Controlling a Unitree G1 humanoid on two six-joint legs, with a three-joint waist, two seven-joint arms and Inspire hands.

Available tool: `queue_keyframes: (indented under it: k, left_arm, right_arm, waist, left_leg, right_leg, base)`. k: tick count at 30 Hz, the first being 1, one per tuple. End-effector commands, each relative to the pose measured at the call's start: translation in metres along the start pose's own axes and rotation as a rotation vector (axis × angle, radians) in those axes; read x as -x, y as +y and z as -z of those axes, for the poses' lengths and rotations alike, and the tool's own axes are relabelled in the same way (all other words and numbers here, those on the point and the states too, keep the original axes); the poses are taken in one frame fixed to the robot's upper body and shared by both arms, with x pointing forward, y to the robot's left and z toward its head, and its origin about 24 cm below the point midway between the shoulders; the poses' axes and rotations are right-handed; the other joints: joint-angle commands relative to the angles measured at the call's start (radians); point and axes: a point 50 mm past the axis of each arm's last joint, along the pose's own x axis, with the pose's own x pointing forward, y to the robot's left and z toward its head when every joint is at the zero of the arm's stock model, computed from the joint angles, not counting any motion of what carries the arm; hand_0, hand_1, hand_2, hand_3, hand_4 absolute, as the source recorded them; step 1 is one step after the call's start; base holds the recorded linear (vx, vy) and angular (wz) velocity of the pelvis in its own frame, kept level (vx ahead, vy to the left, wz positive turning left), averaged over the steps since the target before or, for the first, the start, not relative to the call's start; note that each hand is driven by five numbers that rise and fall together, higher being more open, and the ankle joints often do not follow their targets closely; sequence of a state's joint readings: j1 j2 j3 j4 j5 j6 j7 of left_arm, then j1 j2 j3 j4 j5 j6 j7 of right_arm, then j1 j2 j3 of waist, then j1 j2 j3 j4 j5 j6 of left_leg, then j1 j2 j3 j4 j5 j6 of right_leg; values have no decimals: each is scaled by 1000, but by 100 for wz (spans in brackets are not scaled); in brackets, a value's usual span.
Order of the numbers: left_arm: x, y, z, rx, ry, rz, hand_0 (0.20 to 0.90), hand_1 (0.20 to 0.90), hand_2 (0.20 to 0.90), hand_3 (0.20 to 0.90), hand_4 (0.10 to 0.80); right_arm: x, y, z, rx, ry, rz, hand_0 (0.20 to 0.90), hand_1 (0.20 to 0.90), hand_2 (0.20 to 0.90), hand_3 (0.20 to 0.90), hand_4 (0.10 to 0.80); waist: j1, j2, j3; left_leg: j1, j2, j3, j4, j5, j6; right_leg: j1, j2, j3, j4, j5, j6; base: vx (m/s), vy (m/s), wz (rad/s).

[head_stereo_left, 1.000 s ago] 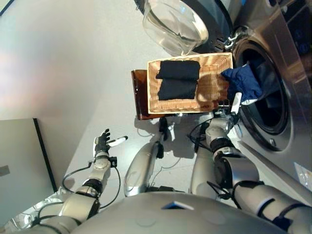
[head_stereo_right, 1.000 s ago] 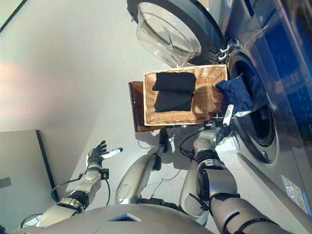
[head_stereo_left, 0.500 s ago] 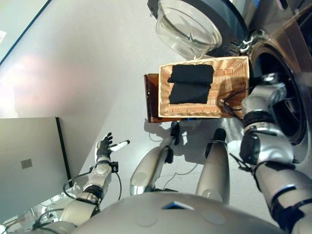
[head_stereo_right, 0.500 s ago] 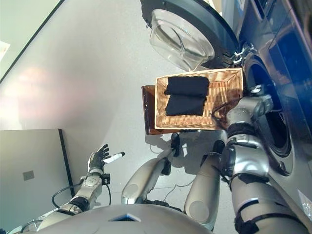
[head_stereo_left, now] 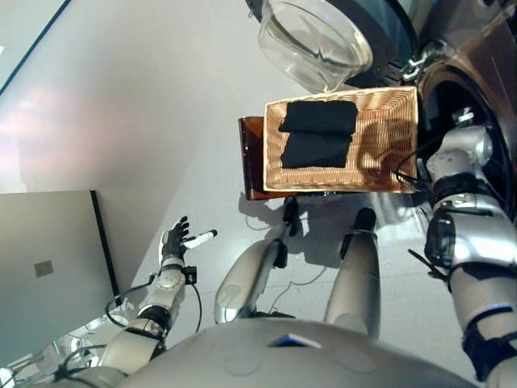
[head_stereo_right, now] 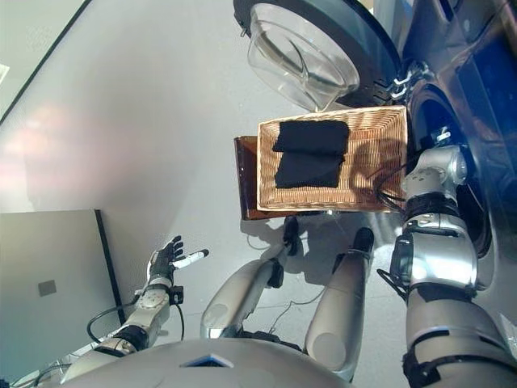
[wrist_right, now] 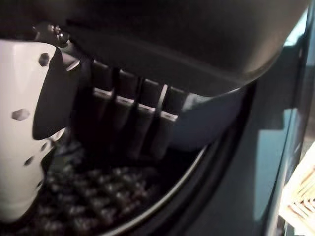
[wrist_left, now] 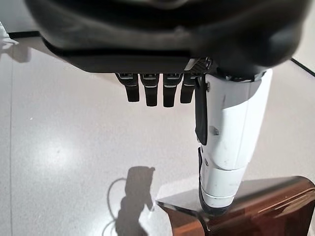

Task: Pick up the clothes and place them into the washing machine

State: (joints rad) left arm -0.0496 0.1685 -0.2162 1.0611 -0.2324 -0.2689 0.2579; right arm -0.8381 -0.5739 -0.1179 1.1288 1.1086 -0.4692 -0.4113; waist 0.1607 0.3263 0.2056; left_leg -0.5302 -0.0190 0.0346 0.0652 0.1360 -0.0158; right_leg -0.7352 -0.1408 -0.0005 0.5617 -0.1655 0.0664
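A rectangular woven wicker basket [head_stereo_left: 380, 137], pale tan with a ribbed weave, sits upper centre of the head views on a glossy dark-brown stand [head_stereo_left: 249, 158] whose edge shows along the basket's left side. In the basket's left half lie two folded black clothes [head_stereo_left: 317, 133], matte and soft-edged, one stacked beside the other and touching; the right half of the basket shows bare weave. Just above the basket hangs the washing machine door [head_stereo_left: 317, 40], a round dark ring around a bulging clear glass bowl, swung open. At the right edge is the washing machine [head_stereo_right: 472, 89], smooth metallic grey, its round dark opening just beside the basket's right end.

The right hand [wrist_right: 133, 118] is reached inside that opening; in the head views only the silver forearm shows at the drum's rim. Its wrist view shows dark fingers [wrist_right: 147, 123] hanging fairly straight and relaxed, with the white-covered thumb [wrist_right: 24, 132] apart from them, holding nothing visible, above the dimpled, perforated drum wall [wrist_right: 93, 201]. No cloth can be made out in the dim drum.

The left hand [head_stereo_left: 173, 239] is at lower left, well apart from the basket, over smooth pale grey floor [head_stereo_left: 145, 105]. Its fingers are spread and straight, empty, the white thumb standing out to the side. A broad stretch of open floor lies left of the basket; a flat grey panel [head_stereo_left: 44, 267] fills the lower left corner.
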Motion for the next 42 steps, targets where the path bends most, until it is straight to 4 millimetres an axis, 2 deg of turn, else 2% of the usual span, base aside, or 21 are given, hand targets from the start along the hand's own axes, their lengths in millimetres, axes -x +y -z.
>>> queue_keyframes:
  k: [1, 2, 6, 7, 8, 9, 13, 14, 15, 17, 18, 22, 23, 24, 28, 35, 36, 39, 42]
  left_arm:
    - [-8, 35, -3, -18, 9, -110, 900, 900, 900, 900, 800]
    - [-8, 35, -3, -18, 9, -110, 900, 900, 900, 900, 800]
    - [-8, 31, -3, -1, 17, -104, 900, 900, 900, 900, 800]
    - [-8, 31, -3, -2, 18, -105, 900, 900, 900, 900, 800]
    - [-8, 31, -3, 0, 18, -105, 900, 900, 900, 900, 800]
    - [-8, 31, -2, 2, 23, -108, 900, 900, 900, 900, 800]
    - [-7, 31, 1, 4, 40, -113, 900, 900, 900, 900, 800]
    - [-7, 31, 1, 3, 41, -114, 900, 900, 900, 900, 800]
    - [-7, 30, 1, 1, 45, -113, 900, 900, 900, 900, 800]
    - [-7, 30, 2, 4, 48, -111, 900, 900, 900, 900, 800]
    - [-7, 30, 2, 4, 49, -112, 900, 900, 900, 900, 800]
    - [-7, 29, 2, 6, 53, -109, 900, 900, 900, 900, 800]
    - [-7, 29, 2, 6, 53, -109, 900, 900, 900, 900, 800]
    - [-8, 28, 0, 10, 47, -108, 900, 900, 900, 900, 800]
    - [-9, 30, -1, 8, 46, -112, 900, 900, 900, 900, 800]
    - [-8, 37, 2, -3, 56, -133, 900, 900, 900, 900, 800]
    - [-8, 38, 2, -7, 54, -138, 900, 900, 900, 900, 800]
    - [-8, 45, 1, -32, 48, -155, 900, 900, 900, 900, 800]
    - [-10, 53, -1, -58, 41, -166, 900, 900, 900, 900, 800]
  right_arm:
    - [5, 81, -53, -140, -162, -253, 900, 900, 900, 900, 800]
    - [5, 81, -53, -140, -162, -253, 900, 900, 900, 900, 800]
    - [22, 59, 10, -130, 19, -232, 900, 900, 900, 900, 800]
    - [23, 58, 11, -130, 21, -231, 900, 900, 900, 900, 800]
    - [28, 55, 20, -147, 45, -231, 900, 900, 900, 900, 800]
    - [37, 47, 40, -127, 97, -236, 900, 900, 900, 900, 800]
    - [65, 24, 84, -109, 224, -238, 900, 900, 900, 900, 800]
    - [65, 23, 84, -108, 225, -238, 900, 900, 900, 900, 800]
    - [78, 14, 102, -91, 291, -237, 900, 900, 900, 900, 800]
    - [91, 2, 118, -70, 353, -240, 900, 900, 900, 900, 800]
    - [91, 2, 119, -70, 354, -240, 900, 900, 900, 900, 800]
    - [129, -22, 152, -55, 500, -257, 900, 900, 900, 900, 800]
    - [129, -22, 152, -55, 500, -257, 900, 900, 900, 900, 800]
    - [141, -27, 160, -62, 543, -268, 900, 900, 900, 900, 800]
    - [158, -36, 171, -64, 601, -275, 900, 900, 900, 900, 800]
    - [174, -41, 178, 6, 643, -333, 900, 900, 900, 900, 800]
    - [171, -43, 177, 57, 634, -350, 900, 900, 900, 900, 800]
    - [167, -31, 171, 284, 563, -507, 900, 900, 900, 900, 800]
    - [164, -18, 164, 679, 413, -780, 900, 900, 900, 900, 800]
  waist:
    - [18, -48, -72]
    - [18, -48, -72]
    - [14, -65, -62]
    - [13, -66, -63]
    - [10, -68, -59]
    - [8, -76, -54]
    - [1, -94, -43]
    - [0, -95, -44]
    - [-2, -106, -38]
    - [-5, -117, -35]
    - [-6, -118, -35]
    - [-13, -148, -22]
    - [-13, -148, -22]
    - [-17, -160, -15]
    - [-19, -178, -6]
    - [-19, -202, -2]
    - [-19, -205, -2]
    - [-21, -223, -2]
    - [-32, -246, 2]
  left_leg:
    - [6, -50, 12, 91, -126, -34]
    - [6, -50, 12, 91, -126, -34]
    - [10, -47, 10, 95, -127, -32]
    - [11, -47, 9, 95, -127, -32]
    - [12, -46, 8, 96, -127, -31]
    - [13, -44, 6, 99, -128, -31]
    - [14, -42, 2, 107, -129, -28]
    - [14, -42, 2, 107, -129, -28]
    - [15, -40, 2, 112, -130, -27]
    - [18, -38, 0, 115, -131, -26]
    - [18, -38, 0, 115, -131, -27]
    - [32, -36, -5, 121, -133, -26]
    - [32, -36, -5, 121, -133, -26]
    - [37, -35, -7, 125, -135, -26]
    - [42, -34, -10, 133, -135, -26]
    - [48, -32, -18, 145, -135, -27]
    - [48, -31, -20, 145, -135, -27]
    - [53, -28, -22, 142, -132, -28]
    - [61, -24, -23, 136, -128, -29]
  right_leg:
    - [115, 33, 24, -257, 116, -7]
    - [115, 33, 24, -257, 116, -7]
    - [125, 36, 18, -262, 118, -10]
    - [126, 36, 17, -262, 118, -10]
    - [128, 37, 17, -262, 118, -10]
    - [131, 37, 15, -261, 120, -11]
    - [139, 40, 10, -260, 122, -14]
    - [139, 40, 10, -260, 121, -14]
    - [144, 41, 8, -261, 124, -15]
    - [151, 42, 7, -264, 127, -16]
    - [152, 42, 7, -265, 127, -16]
    - [175, 44, -1, -273, 132, -18]
    - [175, 44, -1, -273, 132, -18]
    - [183, 45, -4, -273, 133, -18]
    - [194, 46, -11, -270, 134, -19]
    - [214, 48, -23, -275, 136, -21]
    - [216, 49, -24, -276, 137, -22]
    - [220, 51, -26, -282, 143, -21]
    - [228, 54, -29, -287, 152, -18]
  base:
    - [0, 0, 0]
    - [0, 0, 0]
    - [-3, -6, 1]
    - [0, 0, 0]
    - [0, 0, 0]
    - [0, 0, 0]
    - [0, 0, 0]
    - [0, 0, 0]
    - [0, 0, 0]
    - [0, -6, -3]
    - [1, -13, -5]
    - [-4, -19, -1]
    - [-17, -20, 7]
    - [-19, -24, 9]
    - [-14, -16, 8]
    - [-4, -7, 3]
    - [0, 0, 0]
    - [-10, -33, 6]
    - [3, -35, -2]
